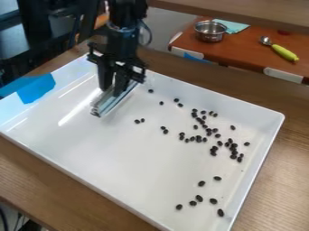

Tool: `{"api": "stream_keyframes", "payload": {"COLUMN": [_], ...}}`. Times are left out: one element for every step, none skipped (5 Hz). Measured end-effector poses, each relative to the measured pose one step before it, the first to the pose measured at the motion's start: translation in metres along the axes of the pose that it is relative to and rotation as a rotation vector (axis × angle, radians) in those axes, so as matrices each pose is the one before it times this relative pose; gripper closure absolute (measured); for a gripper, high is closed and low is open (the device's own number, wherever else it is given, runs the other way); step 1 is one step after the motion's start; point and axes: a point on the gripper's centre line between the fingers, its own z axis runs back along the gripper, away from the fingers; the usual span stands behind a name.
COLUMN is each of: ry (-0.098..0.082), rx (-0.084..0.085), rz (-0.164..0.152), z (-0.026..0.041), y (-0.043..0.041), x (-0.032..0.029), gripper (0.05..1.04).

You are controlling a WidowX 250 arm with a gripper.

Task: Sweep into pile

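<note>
The black gripper (113,91) is hanging over the upper left of the frame, its arm coming in from the top edge. Its jaws are grasping a silvery bar (105,105), closing on it from either side near its upper part. The bar is lying low over the upper left part of the white tray (109,153); whether it is touching the tray floor, I cannot tell. Its long axis is running on a slant, one end pointing to the lower left and the other to the upper right, under the gripper.

The dark beans (198,139) are lying to the right of the bar. Most are gathering loosely right of the frame's centre, some touching and others standing apart. A few are lying singly between that group and the bar, and a looser scatter is sitting at the lower right, near the tray's right wall.

The tray is resting slantwise on a wooden table (36,180), with blue tape (37,88) sticking to its left edge. At the upper right, a metal bowl (210,32), a teal cloth (234,26) and a spoon (283,52) with a yellow-green handle are lying on a reddish-brown surface (247,53). The spoon's handle is pointing to the lower right.
</note>
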Motion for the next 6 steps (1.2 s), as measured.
{"api": "stream_keyframes", "payload": {"ry": [0.0219, 0.027, -0.0058, 0.0013, -0.0058, -0.0113], "rx": [0.0139, 0.0117, 0.0095, 0.0005, -0.0109, -0.0143], "rz": [0.0122, -0.0038, -0.0013, -0.0061, -0.0241, -0.0492], "z": [-0.00481, -0.01126, -0.00075, -0.00017, 0.00262, 0.00448], "y": [0.00031, -0.00481, -0.00555, -0.00587, -0.0136, -0.02232], "x": [-0.0009, 0.00002, 0.00799, 0.0013, 0.0007, -0.00422], "gripper": [0.764, 0.764, 0.764, 0.764, 0.764, 0.764]}}
